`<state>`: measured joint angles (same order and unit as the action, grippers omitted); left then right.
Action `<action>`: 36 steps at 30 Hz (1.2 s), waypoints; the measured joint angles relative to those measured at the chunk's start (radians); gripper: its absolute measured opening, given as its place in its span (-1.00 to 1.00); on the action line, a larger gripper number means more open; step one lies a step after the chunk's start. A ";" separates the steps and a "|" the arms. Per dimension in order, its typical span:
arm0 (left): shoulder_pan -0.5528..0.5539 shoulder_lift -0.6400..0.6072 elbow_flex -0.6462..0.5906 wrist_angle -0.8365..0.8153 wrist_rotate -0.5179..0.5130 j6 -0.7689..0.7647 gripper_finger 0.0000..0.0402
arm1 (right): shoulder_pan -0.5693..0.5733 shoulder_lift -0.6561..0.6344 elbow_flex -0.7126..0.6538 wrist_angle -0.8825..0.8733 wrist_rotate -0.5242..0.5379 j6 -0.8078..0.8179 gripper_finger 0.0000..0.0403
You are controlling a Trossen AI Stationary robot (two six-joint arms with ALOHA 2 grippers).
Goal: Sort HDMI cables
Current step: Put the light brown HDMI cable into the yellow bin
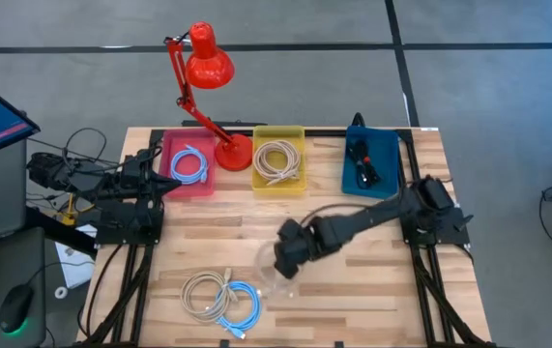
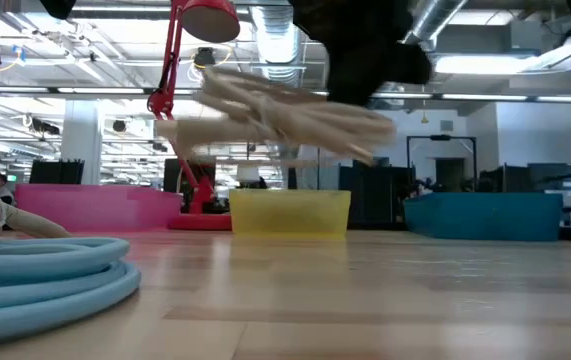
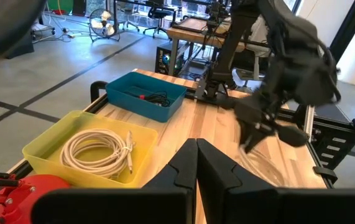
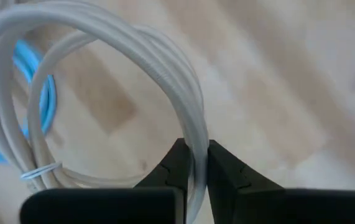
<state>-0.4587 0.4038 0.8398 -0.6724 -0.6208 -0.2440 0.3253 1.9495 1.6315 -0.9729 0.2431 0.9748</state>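
My right gripper (image 1: 280, 263) hovers over the middle of the table, shut on a beige coiled HDMI cable (image 4: 102, 43), which shows lifted and blurred in the low view (image 2: 285, 110). One beige coil (image 1: 203, 290) and one light blue coil (image 1: 243, 305) lie flat on the near part of the table. A pink bin (image 1: 171, 179) holds a light blue coil, a yellow bin (image 1: 259, 182) a beige coil, and a blue bin (image 1: 390, 159) black cables. My left gripper (image 3: 196, 149) waits, shut, beside the pink bin at the table's left. My right gripper pinches several strands of the beige coil's loop (image 4: 196, 134) between its two fingers, which lie across the strands and come from above. The coil is lifted clear of the table and hangs out ahead of the fingertips, a thin tie (image 4: 40, 171) binding its strands.
A red desk lamp (image 1: 208, 60) stands on its base (image 1: 234, 152) between the pink and yellow bins, its arm leaning over the far-left part. The three bins line the far edge. Bare wood lies to the right of the loose coils.
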 joint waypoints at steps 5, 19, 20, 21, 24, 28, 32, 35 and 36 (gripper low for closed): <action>0.000 0.000 0.000 0.000 0.000 0.000 -0.97 | -0.110 -0.001 0.123 -0.054 0.074 -0.154 -0.90; 0.000 0.000 0.000 0.000 0.000 0.000 -0.97 | -0.450 -0.002 0.253 -0.096 0.101 -0.373 -0.90; 0.000 0.000 0.000 0.000 0.000 0.000 -0.97 | -0.473 -0.002 0.253 -0.095 0.101 -0.378 -0.90; 0.000 0.000 0.000 0.000 0.000 0.000 -0.97 | -0.495 -0.002 0.254 -0.094 0.101 -0.382 -0.90; 0.000 0.000 0.000 0.000 0.000 0.000 -0.97 | -0.559 -0.002 0.254 -0.092 0.098 -0.384 -0.90; 0.000 0.000 0.000 0.000 0.000 0.000 -0.97 | -0.633 -0.002 0.254 -0.063 0.078 -0.405 -0.90; 0.000 0.000 0.000 0.000 0.000 0.000 -0.97 | -0.699 -0.002 0.254 0.016 0.056 -0.415 -0.90; 0.000 0.000 0.000 0.000 0.000 0.000 -0.97 | -0.741 0.004 0.254 0.081 0.025 -0.425 -0.90; 0.000 0.000 0.000 0.000 0.000 0.000 -0.97 | -0.754 0.010 0.255 0.098 0.011 -0.425 -0.90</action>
<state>-0.4587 0.4038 0.8398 -0.6727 -0.6209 -0.2440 -0.4291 1.9600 1.8864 -0.8750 0.2545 0.5497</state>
